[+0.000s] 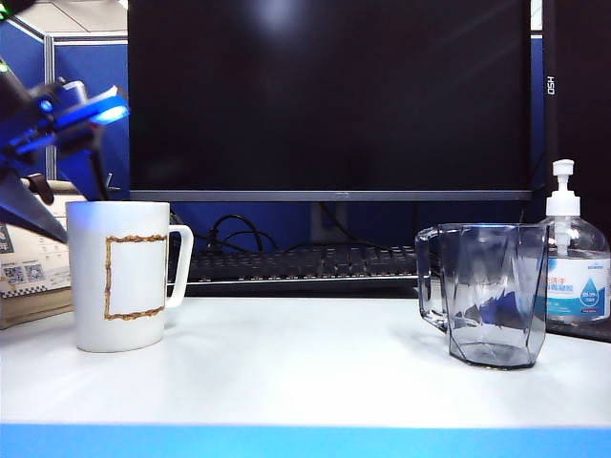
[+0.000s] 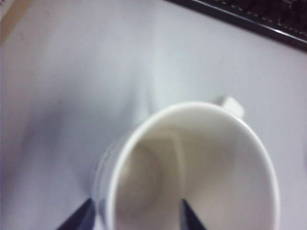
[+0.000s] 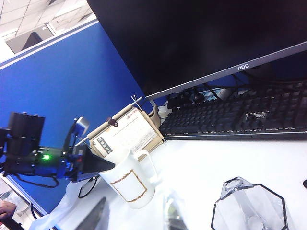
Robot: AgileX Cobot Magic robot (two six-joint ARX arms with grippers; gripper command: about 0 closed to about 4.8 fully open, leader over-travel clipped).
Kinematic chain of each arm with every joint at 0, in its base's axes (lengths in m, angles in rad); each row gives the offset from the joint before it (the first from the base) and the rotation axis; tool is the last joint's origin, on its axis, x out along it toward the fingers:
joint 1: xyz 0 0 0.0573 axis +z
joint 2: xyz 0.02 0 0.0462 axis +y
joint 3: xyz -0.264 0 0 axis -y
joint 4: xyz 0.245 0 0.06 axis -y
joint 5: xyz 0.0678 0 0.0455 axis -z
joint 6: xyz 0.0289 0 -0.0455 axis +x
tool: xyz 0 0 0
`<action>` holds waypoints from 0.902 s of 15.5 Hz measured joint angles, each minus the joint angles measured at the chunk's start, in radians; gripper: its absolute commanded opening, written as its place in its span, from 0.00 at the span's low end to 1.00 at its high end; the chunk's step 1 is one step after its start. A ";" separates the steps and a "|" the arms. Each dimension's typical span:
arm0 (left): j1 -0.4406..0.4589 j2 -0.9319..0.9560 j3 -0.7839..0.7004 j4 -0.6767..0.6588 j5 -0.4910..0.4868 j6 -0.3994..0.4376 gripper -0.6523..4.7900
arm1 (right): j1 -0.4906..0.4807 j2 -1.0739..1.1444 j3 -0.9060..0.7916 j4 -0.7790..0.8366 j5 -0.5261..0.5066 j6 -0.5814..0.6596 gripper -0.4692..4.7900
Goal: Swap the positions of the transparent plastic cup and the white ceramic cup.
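Observation:
The white ceramic cup (image 1: 124,277) stands on the left of the white table, its handle pointing right and a gold rectangle on its side. My left gripper (image 2: 136,218) hangs over its rim, open. One fingertip (image 2: 81,218) is outside the wall and the other is inside the cup (image 2: 192,158), clear of the wall. The transparent plastic cup (image 1: 487,291) stands on the right, handle pointing left. My right gripper (image 3: 135,218) is open and holds nothing, clear of both cups.
A black keyboard (image 1: 296,262) and a large monitor (image 1: 329,95) lie behind the cups. A clear pump bottle (image 1: 571,267) with a blue label stands just behind and to the right of the transparent cup. A desk calendar (image 1: 29,272) sits left of and behind the white cup.

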 measured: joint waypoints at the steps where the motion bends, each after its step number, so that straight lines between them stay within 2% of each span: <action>1: 0.000 0.018 0.002 0.007 0.006 0.000 0.55 | 0.000 0.000 0.000 0.000 0.000 0.000 0.37; 2: 0.000 0.037 0.003 0.013 0.021 0.000 0.53 | 0.000 0.000 0.000 0.000 0.000 0.000 0.37; 4: -0.001 0.073 0.002 -0.011 0.044 0.004 0.32 | 0.000 0.000 0.000 0.000 0.000 0.000 0.37; 7: 0.000 0.074 -0.001 -0.033 0.042 0.026 0.11 | 0.000 0.000 0.000 0.000 0.000 0.000 0.37; 9: 0.000 0.077 -0.005 -0.040 0.040 0.042 0.11 | 0.000 0.000 0.000 0.000 0.000 0.000 0.38; 10: 0.000 0.077 -0.006 -0.042 0.033 0.046 0.11 | 0.000 0.000 0.000 -0.009 0.000 0.000 0.48; 11: 0.000 0.077 -0.006 -0.046 0.032 0.050 0.11 | 0.000 0.008 0.000 -0.039 0.000 0.000 0.68; 12: 0.000 0.077 -0.006 -0.048 0.034 0.061 0.11 | 0.000 0.029 0.000 -0.076 0.000 0.001 0.71; 14: 0.000 0.077 -0.006 -0.055 0.035 0.084 0.11 | 0.000 0.099 0.000 -0.110 0.000 0.013 0.71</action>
